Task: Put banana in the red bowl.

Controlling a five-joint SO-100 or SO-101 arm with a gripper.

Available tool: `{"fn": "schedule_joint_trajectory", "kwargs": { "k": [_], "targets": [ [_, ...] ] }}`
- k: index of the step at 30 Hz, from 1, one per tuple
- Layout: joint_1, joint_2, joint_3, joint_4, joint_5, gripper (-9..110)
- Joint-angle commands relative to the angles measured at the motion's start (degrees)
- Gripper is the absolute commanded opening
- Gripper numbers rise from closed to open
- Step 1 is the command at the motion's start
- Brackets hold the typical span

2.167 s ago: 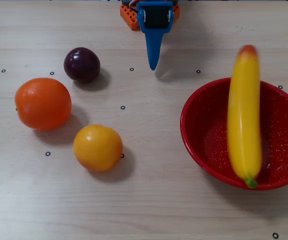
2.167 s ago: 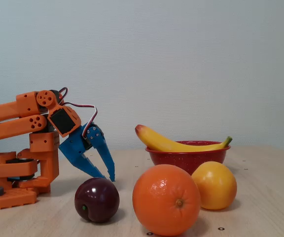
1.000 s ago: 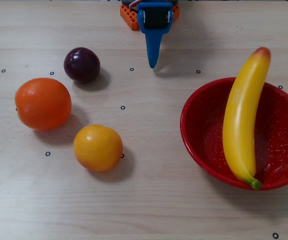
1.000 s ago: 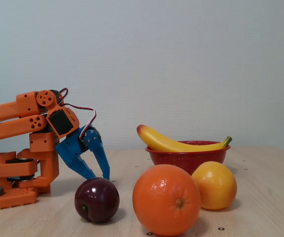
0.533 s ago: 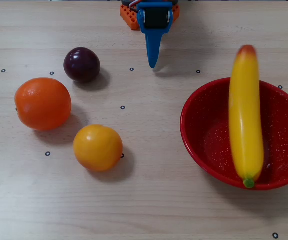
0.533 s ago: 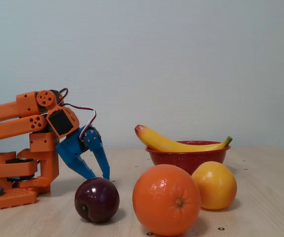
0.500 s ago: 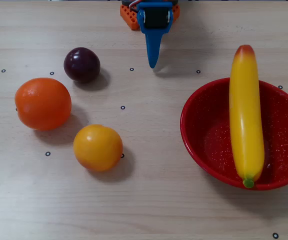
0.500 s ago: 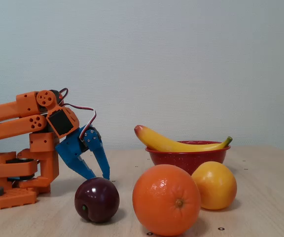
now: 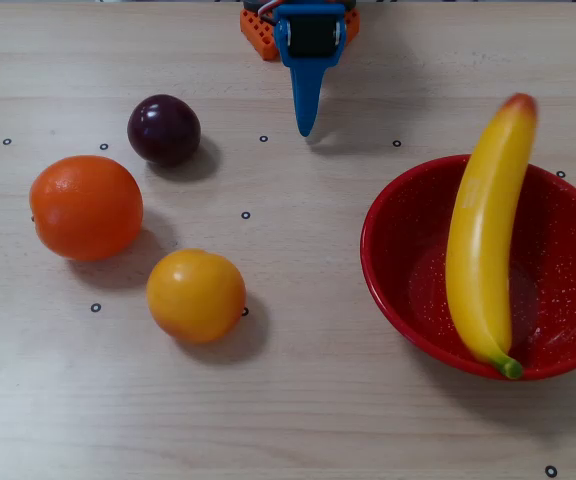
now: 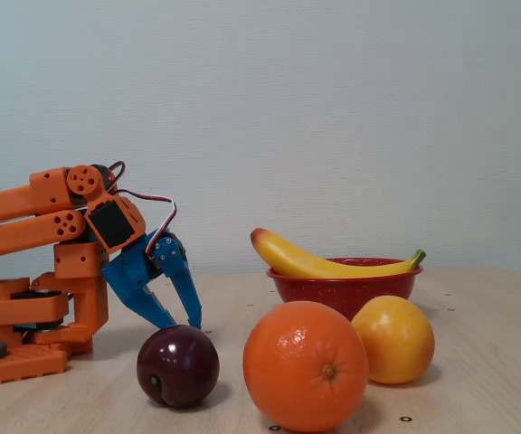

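Observation:
The banana [image 9: 483,240] lies across the red bowl [image 9: 393,255] at the right of the overhead view. Its reddish tip sticks out over the far rim and its green stem rests on the near rim. From the fixed view, the banana [image 10: 319,263] sits on top of the red bowl [image 10: 344,291]. My blue gripper [image 9: 306,128] is far from both, pulled back near the orange base at the top centre. In the fixed view the gripper [image 10: 184,323] points down just behind the plum, slightly open, with nothing between its fingers.
A dark plum [image 9: 164,129], a large orange [image 9: 86,207] and a round yellow-orange fruit [image 9: 196,295] sit on the left half of the wooden table. The orange arm base [image 10: 25,307] stands at the left of the fixed view.
The banana's reddish tip has swung right and it still looks slightly blurred, rocking on the bowl. The gripper has moved slightly back toward the arm base.

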Motion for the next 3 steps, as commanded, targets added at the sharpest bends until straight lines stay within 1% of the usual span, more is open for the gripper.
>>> {"fn": "schedule_joint_trajectory", "kwargs": {
  "k": [1,3],
  "targets": [
    [-0.7,1.0,-1.7,1.1,0.4,0],
    [-0.7,1.0,-1.7,1.1,0.4,0]
  ]
}}
